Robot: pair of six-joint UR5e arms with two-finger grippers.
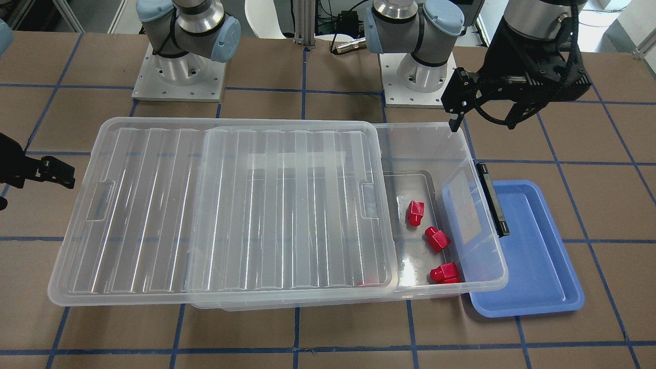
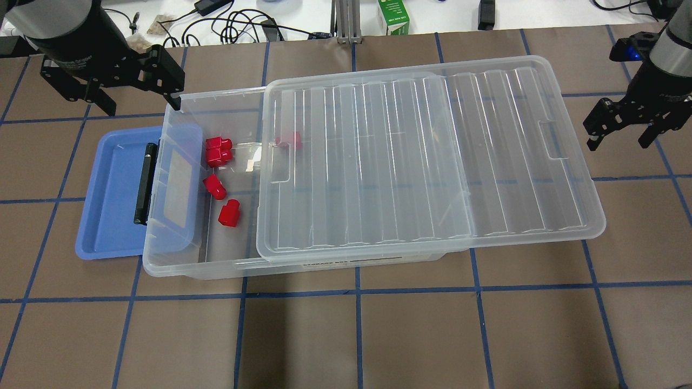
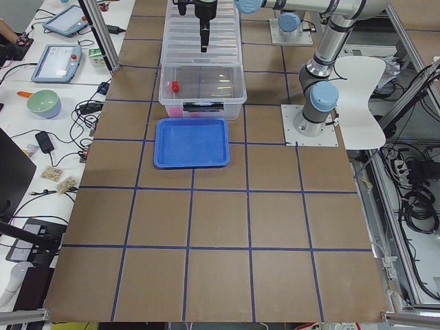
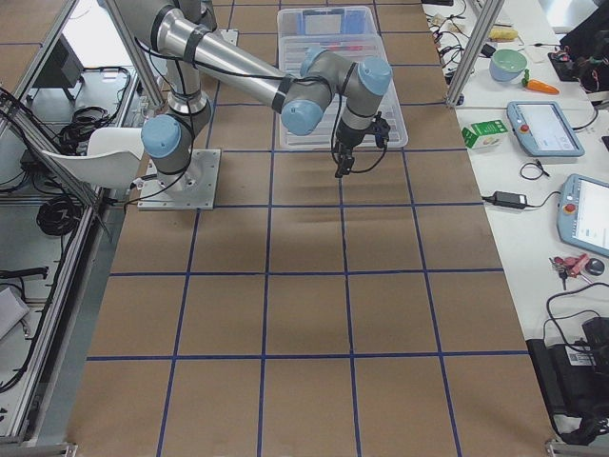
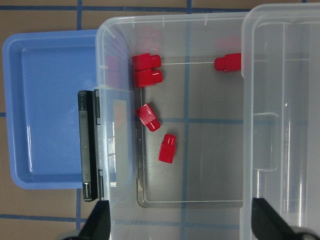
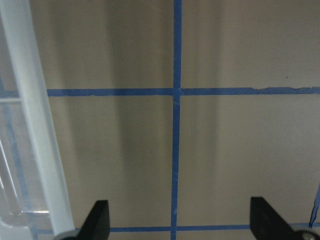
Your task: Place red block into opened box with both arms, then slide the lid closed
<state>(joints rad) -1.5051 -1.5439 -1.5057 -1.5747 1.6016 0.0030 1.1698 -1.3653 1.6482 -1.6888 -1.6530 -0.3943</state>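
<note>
Several red blocks (image 2: pixel 214 187) lie on the floor of the clear box (image 2: pixel 178 268), in its uncovered left end; one more red block (image 2: pixel 289 139) shows through the lid. The ribbed clear lid (image 2: pixel 421 162) covers most of the box and overhangs its right end. My left gripper (image 2: pixel 138 93) hangs open and empty above the box's far left corner; its wrist view looks down on the blocks (image 5: pixel 167 148). Open and empty too, my right gripper (image 2: pixel 619 139) hovers over bare table just past the lid's right edge (image 6: pixel 30 125).
A shallow blue tray (image 2: pixel 108 189) lies against the box's left end, partly under it, beside the black latch bar (image 2: pixel 145 183). Cables and a green carton (image 2: pixel 393 16) sit beyond the table's far edge. Both arm bases (image 1: pixel 179 77) stand on the near side of the box.
</note>
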